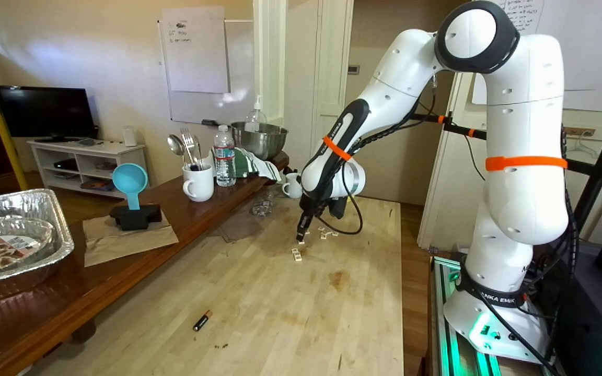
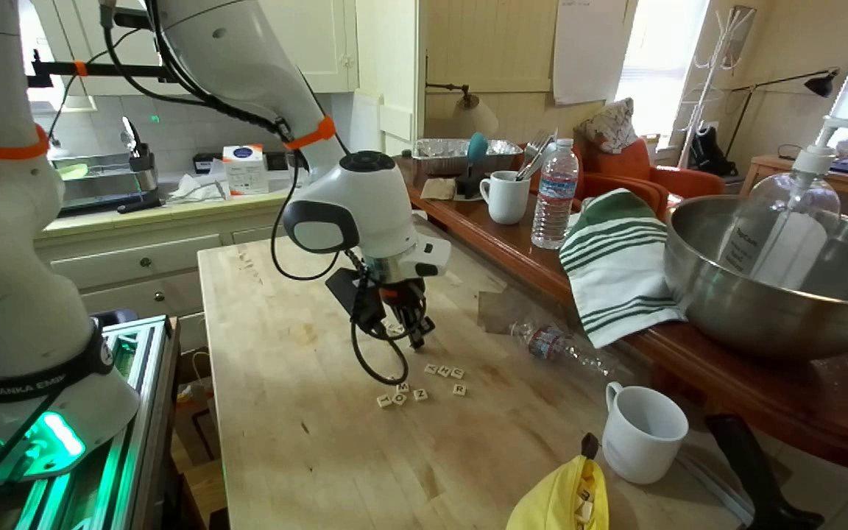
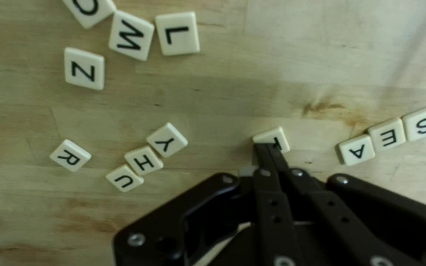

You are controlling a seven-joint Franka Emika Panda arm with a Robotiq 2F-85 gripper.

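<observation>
Pointing down over a half-hidden letter tile, the gripper has its fingers pressed together, nothing visible between them. That tile peeks out right at the fingertips; touching or just above, I can't say! Off one side of the hand, the A tile, E tile and S tile run in a snug row. Off the opposite side, the Y tile, H tile and U tile form another, with the R tile loose just past them. Partway along, I'd judge: two rows of three sit joined, leaving the half-hidden letter tile, the R tile and, ahead of the hand, the Z tile on their own. Well beyond, a white mug stands beside a yellow pouch.
</observation>
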